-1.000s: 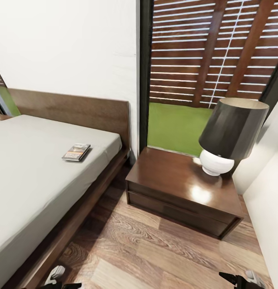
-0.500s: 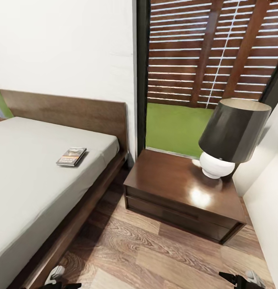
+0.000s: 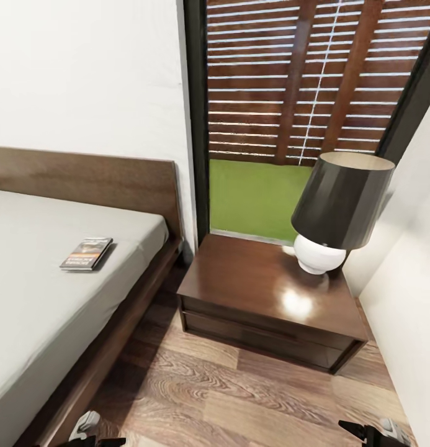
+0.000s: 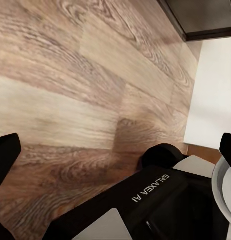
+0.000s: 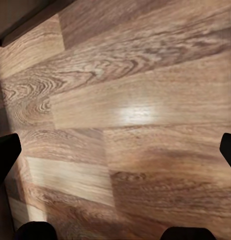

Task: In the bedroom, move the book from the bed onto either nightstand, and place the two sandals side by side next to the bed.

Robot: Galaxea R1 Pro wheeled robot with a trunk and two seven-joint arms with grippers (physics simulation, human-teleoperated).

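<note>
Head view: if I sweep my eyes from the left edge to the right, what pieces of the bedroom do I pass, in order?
The book lying on the bed → the nightstand → the lamp standing on the nightstand's far right part.

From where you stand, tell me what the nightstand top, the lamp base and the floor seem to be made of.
The nightstand looks like dark wood with a glossy varnish: its top mirrors a bright glare. The lamp base seems glazed white ceramic, smooth and round, though painted plastic is possible. The floor looks like wood-grain planks, either real wood or laminate, with a satin sheen.
</note>
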